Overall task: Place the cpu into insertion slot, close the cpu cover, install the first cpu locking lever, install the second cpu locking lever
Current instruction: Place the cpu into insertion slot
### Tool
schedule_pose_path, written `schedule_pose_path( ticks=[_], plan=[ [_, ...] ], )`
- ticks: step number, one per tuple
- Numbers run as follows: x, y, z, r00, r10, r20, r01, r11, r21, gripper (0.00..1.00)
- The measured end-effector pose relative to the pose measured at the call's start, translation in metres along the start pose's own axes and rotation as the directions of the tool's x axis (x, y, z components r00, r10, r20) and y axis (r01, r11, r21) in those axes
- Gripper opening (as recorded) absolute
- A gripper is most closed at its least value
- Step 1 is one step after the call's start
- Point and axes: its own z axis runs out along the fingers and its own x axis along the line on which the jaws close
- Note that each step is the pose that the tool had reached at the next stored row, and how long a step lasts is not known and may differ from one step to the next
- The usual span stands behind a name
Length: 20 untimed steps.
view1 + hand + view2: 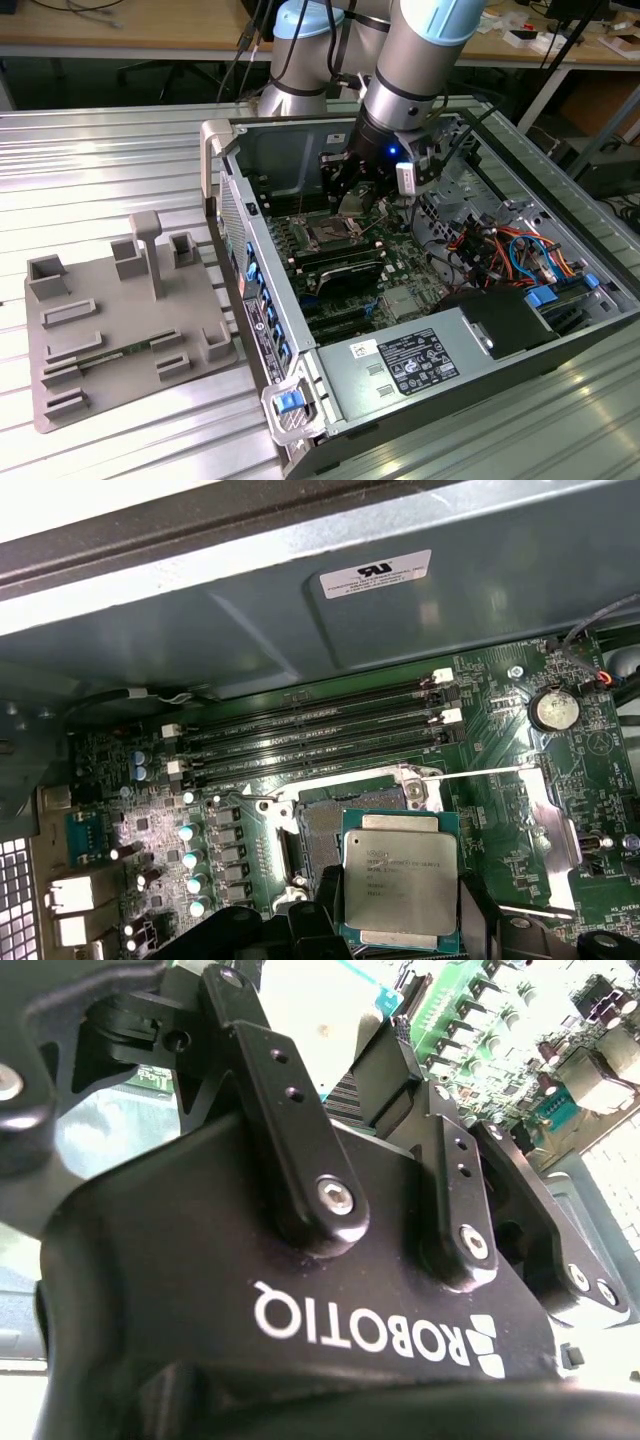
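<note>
Nearest the lens in the first wrist view, the end effector (pixel 400 927) has its two dark fingers (pixel 325 920) closed against opposite edges of the cpu (pixel 400 880). The chip is a flat square with a silver-grey top, and it is held level. It hangs just over the insertion slot (pixel 316 835), a dark square socket that shows partly past the chip's edge. Whether chip and socket touch cannot be told. The cpu cover (pixel 552 825), a silver frame, sits off to one side of the slot, not over it. A thin metal lever (pixel 480 773) runs along the slot's far edge. Beyond it lie long black memory slots (pixel 310 742).

In the exterior view, from that view's left:
- A grey moulded fixture tray (pixel 110 330) rests on the ribbed metal worktop (pixel 80 170).
- Next is the open computer case (pixel 222 190), lying on its side with the green board (pixel 400 290) exposed.
- The arm (pixel 425 50) reaches down into the case, holding the chip just above the socket.
- Nearer the viewer sits a grey power supply (pixel 410 365).
- Orange and blue cables (pixel 500 245) cluster at the view's right.
</note>
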Motion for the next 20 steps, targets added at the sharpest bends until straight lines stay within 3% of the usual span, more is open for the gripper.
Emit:
schedule_pose_path(
  ticks=[20],
  plan=[
    [-0.0001, -0.0001, 0.0021, 0.9998, 0.02, 0.0013, -0.02, 0.9998, -0.0004, 0.55]
  ],
)
